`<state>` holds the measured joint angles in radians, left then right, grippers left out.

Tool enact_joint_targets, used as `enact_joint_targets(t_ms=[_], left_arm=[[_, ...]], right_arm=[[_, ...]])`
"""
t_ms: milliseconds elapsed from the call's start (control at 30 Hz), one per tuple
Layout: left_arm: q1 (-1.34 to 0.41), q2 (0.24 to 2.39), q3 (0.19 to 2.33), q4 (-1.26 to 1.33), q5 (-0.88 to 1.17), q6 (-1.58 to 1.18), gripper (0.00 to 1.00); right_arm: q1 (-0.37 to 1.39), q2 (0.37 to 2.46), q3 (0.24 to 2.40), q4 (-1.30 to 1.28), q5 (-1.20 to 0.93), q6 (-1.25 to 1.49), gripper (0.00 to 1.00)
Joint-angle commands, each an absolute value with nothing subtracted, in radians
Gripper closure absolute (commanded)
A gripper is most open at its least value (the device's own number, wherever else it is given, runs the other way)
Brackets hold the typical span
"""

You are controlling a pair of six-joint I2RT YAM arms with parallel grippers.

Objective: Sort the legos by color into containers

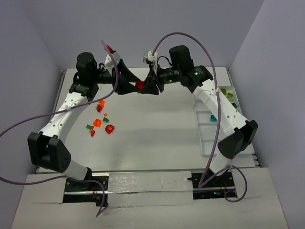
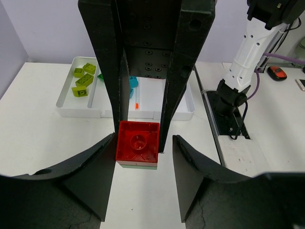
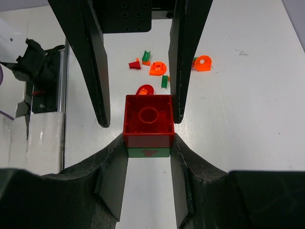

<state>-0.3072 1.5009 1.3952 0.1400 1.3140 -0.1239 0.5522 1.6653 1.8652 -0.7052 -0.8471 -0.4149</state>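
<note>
A red lego stacked on a green one [image 1: 139, 85] hangs above the back middle of the table. My right gripper [image 3: 148, 143] is shut on this pair [image 3: 148, 125], both pads against its sides. My left gripper [image 2: 143, 139] faces it from the other side and stands open around the same pair [image 2: 138, 143]: one finger [image 2: 102, 157] touches it, the other stands apart. Several loose red, orange and green legos [image 1: 98, 122] lie on the table at the left. The white tray of containers [image 1: 204, 131] at the right holds lime legos [image 2: 83, 78] and a teal one [image 2: 133, 82].
The loose legos [image 3: 157, 68] lie spread below the left arm's forearm. The right arm's base and cables [image 2: 231, 102] stand beside the tray's near end. Walls close the table at the back and on both sides.
</note>
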Motion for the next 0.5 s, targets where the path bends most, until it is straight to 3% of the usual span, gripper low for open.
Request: enact_joint_targets(t_ms=[0, 200, 300, 367, 467], left_arm=[[-0.319, 1.505, 1.453, 0.071, 1.309, -0.063, 0.42], [-0.324, 1.513, 1.464, 0.043, 1.302, -0.045, 0.42], [-0.326, 1.515, 1.466, 0.04, 1.299, -0.045, 0.47], [-0.327, 1.516, 1.466, 0.047, 1.299, -0.05, 0.62], [-0.327, 1.516, 1.46, 0.063, 1.287, -0.066, 0.75]], right_arm=[[0.56, 1.66, 1.896, -0.661, -0.844, -0.405, 1.0], [0.562, 1.657, 1.896, -0.66, -0.845, -0.405, 1.0], [0.561, 1.656, 1.893, -0.663, -0.844, -0.407, 1.0], [0.561, 1.654, 1.886, -0.664, -0.843, -0.41, 1.0], [0.56, 1.651, 1.877, -0.666, -0.842, -0.413, 1.0]])
